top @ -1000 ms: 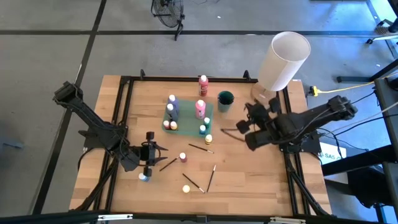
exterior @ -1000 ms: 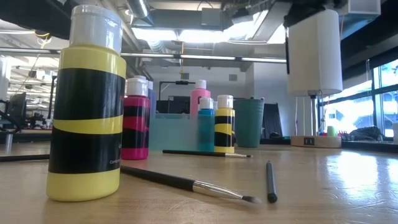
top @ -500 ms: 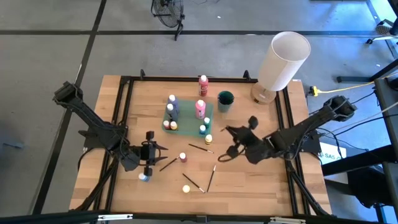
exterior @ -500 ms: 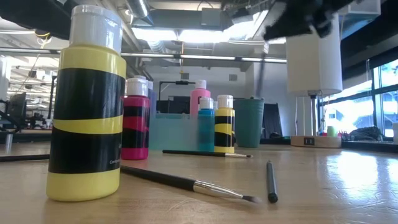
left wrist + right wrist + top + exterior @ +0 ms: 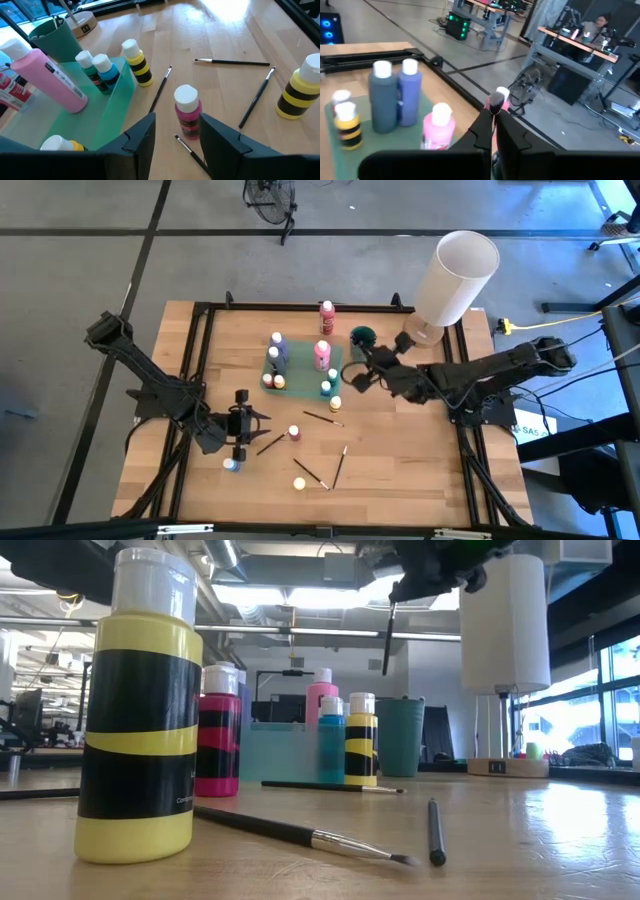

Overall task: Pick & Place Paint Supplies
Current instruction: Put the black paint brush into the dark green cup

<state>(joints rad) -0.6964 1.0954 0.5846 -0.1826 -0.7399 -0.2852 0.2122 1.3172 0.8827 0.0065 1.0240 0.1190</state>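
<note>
Right pincer (image 5: pixel 358 373) clenched on 1 thin dark-handled brush (image 5: pixel 389 635), held near-vertical above the dark green cup (image 5: pixel 362 338) toward the far edge of the bench (image 5: pixel 420 460). Right wrist view: brush bristles (image 5: pixel 496 98) stick up between the clamped fingers.

Left pincer (image 5: pixel 240 442) hovers low near the left-front part of the bench, jaws part-spread, grasping nothing; a pink bottle (image 5: pixel 187 111) sits just ahead of its fingers.

Risks, as judged:
- Brush hangs off-centre of the cup mouth in the high view; let go here, it could strike the rim and fall to the bench, or tip the cup.
- The tall pink bottle (image 5: pixel 322 354) in the teal tray (image 5: pixel 335 358) stands just beside the cup; a sideways correction could knock it.
- Thin handle may swivel in the clamp.

Supplies:
- Small white-capped bottles; tray holds several (purple, blue, pink, yellow-banded).
- 1 red bottle (image 5: pixel 327 315) at the far edge, beyond the tray.
- Loose toward the front edge: yellow bottle (image 5: pixel 299 482), a blue one under the left pincer, about 4 brushes (image 5: pixel 339 467).
</note>
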